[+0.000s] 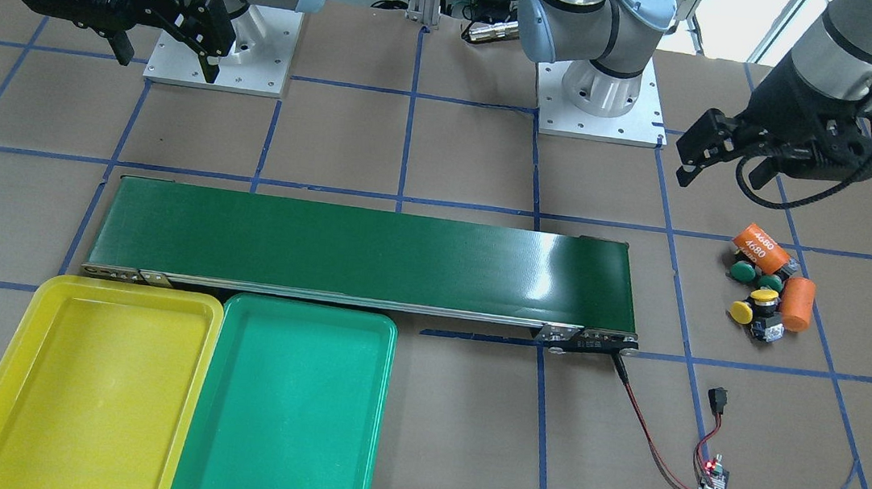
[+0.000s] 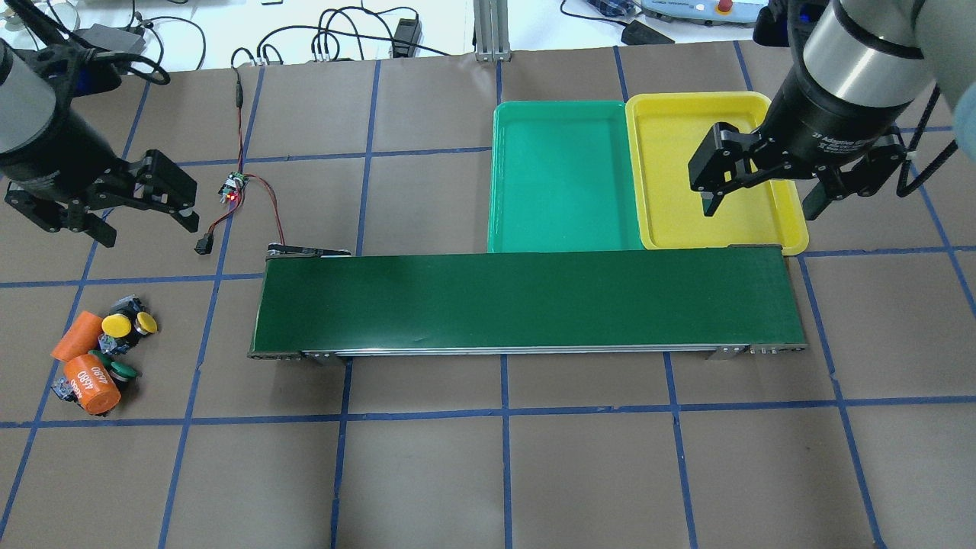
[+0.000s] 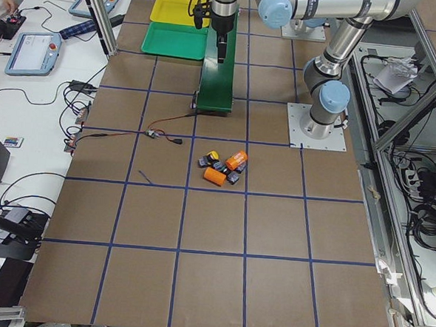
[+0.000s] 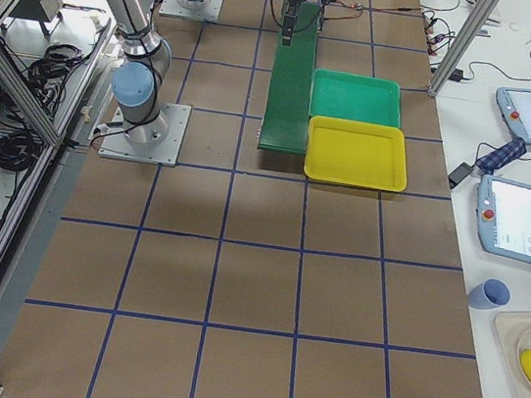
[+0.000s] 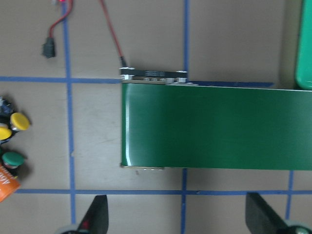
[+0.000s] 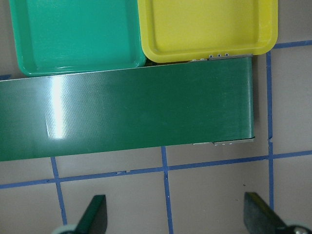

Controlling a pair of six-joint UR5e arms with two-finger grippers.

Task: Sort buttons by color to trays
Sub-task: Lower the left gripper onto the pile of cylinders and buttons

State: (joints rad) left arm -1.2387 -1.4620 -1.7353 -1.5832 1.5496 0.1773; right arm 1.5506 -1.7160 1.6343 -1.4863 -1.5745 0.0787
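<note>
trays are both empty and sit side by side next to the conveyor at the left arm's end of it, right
Not quite: they sit at the right arm's end. In the overhead exterior view the yellow tray and green tray lie empty, side by side next to the conveyor, on the right gripper side; the left gripper hangs at the other end, near the buttons.

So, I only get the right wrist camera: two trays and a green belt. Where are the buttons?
Observer: The buttons lie heaped on the table past the conveyor belt's other end, on the robot's left, among two orange cylinders.
Visitor: How many?
Observer: Four: two yellow, two green.
Visitor: Is anything holding one?
Observer: No. The left gripper hangs open above the table, off to one side of the heap, holding nothing.
</note>
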